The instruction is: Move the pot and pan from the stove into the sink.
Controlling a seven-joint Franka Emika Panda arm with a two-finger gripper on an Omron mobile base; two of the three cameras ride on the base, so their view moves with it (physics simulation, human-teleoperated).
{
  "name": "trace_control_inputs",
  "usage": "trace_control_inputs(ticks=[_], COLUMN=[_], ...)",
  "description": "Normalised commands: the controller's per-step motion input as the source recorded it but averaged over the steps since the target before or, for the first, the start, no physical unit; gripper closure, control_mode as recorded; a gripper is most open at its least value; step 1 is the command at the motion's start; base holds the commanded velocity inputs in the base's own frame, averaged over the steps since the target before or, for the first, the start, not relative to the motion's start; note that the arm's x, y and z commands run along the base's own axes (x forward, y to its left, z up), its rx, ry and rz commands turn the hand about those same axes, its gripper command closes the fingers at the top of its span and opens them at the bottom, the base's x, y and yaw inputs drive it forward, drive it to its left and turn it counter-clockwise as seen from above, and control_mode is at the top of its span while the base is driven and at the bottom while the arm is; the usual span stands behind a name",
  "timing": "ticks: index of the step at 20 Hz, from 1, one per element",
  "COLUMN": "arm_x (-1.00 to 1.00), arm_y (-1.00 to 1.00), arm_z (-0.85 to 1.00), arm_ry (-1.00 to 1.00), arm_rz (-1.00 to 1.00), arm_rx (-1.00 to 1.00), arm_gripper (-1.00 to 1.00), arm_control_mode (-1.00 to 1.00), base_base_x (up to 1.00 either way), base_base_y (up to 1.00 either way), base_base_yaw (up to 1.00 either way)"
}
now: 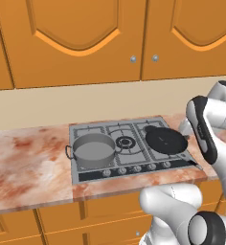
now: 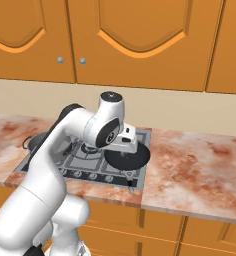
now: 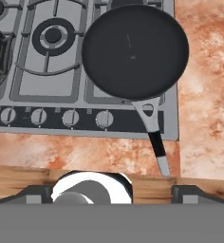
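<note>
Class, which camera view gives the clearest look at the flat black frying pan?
The hand view: the flat black frying pan shows whole, handle included. The left base view shows it small and slanted; in the right base view the arm hides part.

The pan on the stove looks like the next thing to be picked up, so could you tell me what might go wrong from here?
The pan has a long thin handle jutting past the stove front; a grip there may let it tilt or twist. The open gripper hangs off to the side of that handle. The pot shares the grates; a wide swing might clip it.
</note>
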Motion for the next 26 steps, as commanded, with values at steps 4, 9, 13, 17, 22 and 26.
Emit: trace_control_inputs(ticks=[4, 9, 13, 17, 22, 26], arm_x=[0.03, 0.07, 0.19, 0.19, 0.23, 0.25], arm_y=[-0.04, -0.09, -0.10, -0.15, -0.20, -0.20], arm_z=[-0.28, -0.45, -0.48, -0.49, -0.45, -0.39], arm_ry=[0.00, 0.01, 0.01, 0.00, 0.00, 0.00], arm_rz=[0.01, 0.03, 0.05, 0.06, 0.08, 0.09], arm_rx=[-0.02, -0.07, -0.07, -0.04, -0.01, 0.00], arm_gripper=[-1.00, -1.00, -1.00, -1.00, -1.00, -1.00], arm_control_mode=[-1.00, -1.00, -1.00, -1.00, -1.00, -1.00], base_base_x=[0.00, 0.00, 0.00, 0.00, 0.00, 0.00], base_base_y=[0.00, 0.00, 0.00, 0.00, 0.00, 0.00], base_base_yaw=[0.00, 0.00, 0.00, 0.00, 0.00, 0.00])
